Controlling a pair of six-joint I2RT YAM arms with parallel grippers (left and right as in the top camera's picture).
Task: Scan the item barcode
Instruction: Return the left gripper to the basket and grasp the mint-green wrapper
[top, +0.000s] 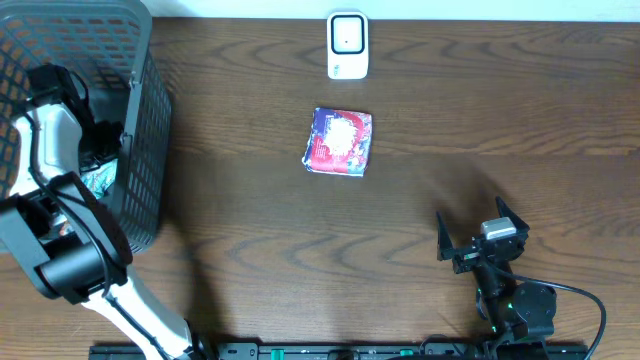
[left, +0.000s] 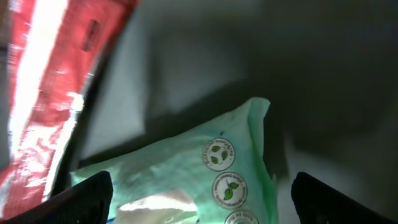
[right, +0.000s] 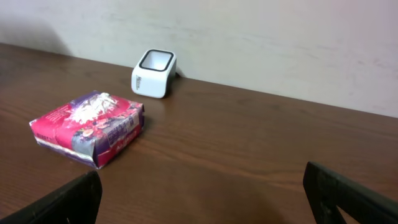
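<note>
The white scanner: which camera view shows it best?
The right wrist view: the white scanner shows its side and dark-rimmed top there. Overhead shows it small, from above only. Left wrist does not show it.

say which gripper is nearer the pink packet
Right. The right gripper hangs apart from the pink packet, toward the front; the left gripper is farther off, inside the basket.

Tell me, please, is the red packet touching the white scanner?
Apart: the overhead view shows bare table between the red packet and the white scanner.
</note>
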